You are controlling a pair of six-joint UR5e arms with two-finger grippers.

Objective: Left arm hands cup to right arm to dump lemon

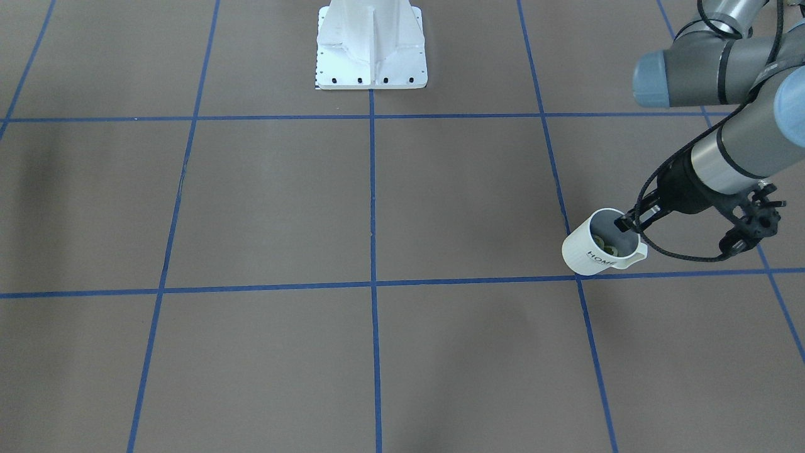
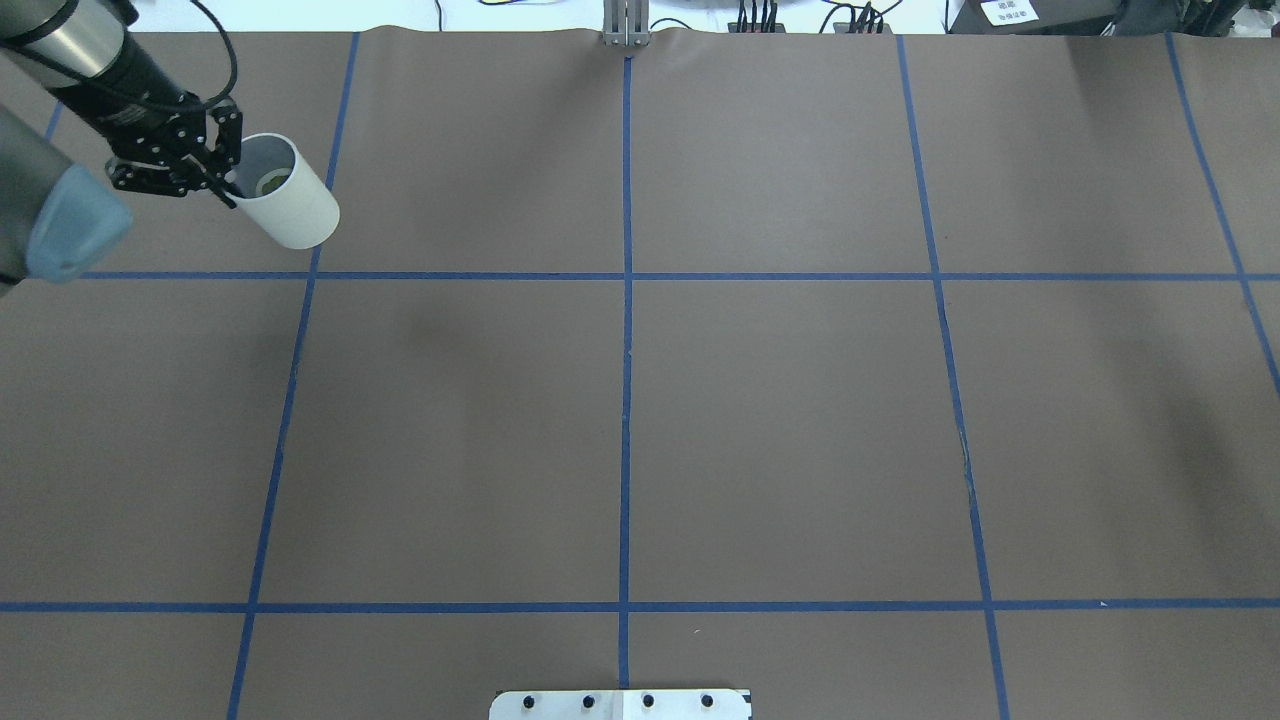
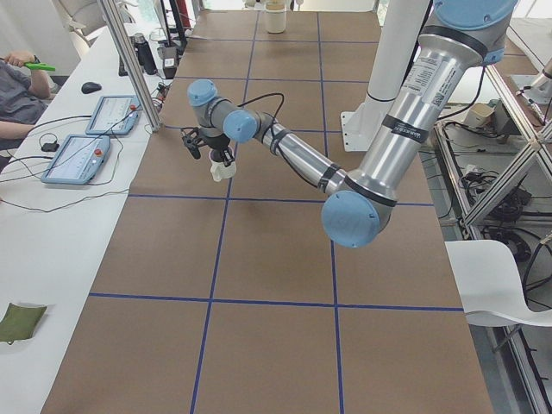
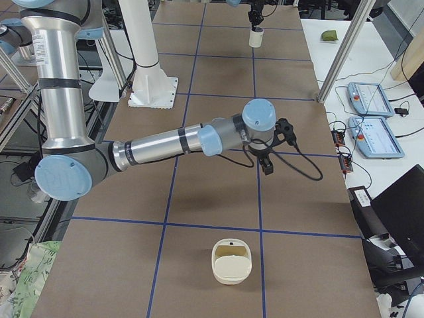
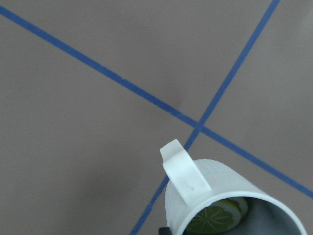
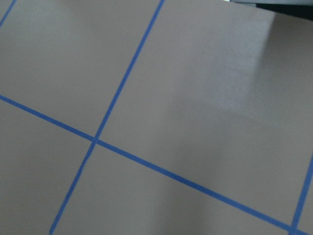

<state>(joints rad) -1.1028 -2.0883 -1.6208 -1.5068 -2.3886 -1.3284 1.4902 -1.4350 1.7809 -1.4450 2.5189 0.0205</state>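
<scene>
A cream tub [image 4: 232, 263] sits mouth up on the brown table [image 2: 780, 430], nearest the table's right end. Beyond it the right gripper [image 4: 267, 165] hangs over the table close to a crossing of the blue tape [image 2: 625, 400]. Only one side view shows it, so I cannot tell whether its claw is spread or pressed together. Farthest off, at the left end and on the side away from the white base [image 2: 620, 704], the left gripper [image 1: 629, 226] pinches the wall of the cup [image 1: 594, 248]. One finger reaches inside the mouth, close to the handle [image 5: 186, 174]. The cup hangs roughly upright near a tape crossing, with its "HOME" lettering towards the operators' side. It is held well clear of the table. The lemon [image 5: 215, 219] lies in the bottom of the cup, yellow-green against the grey inside.
</scene>
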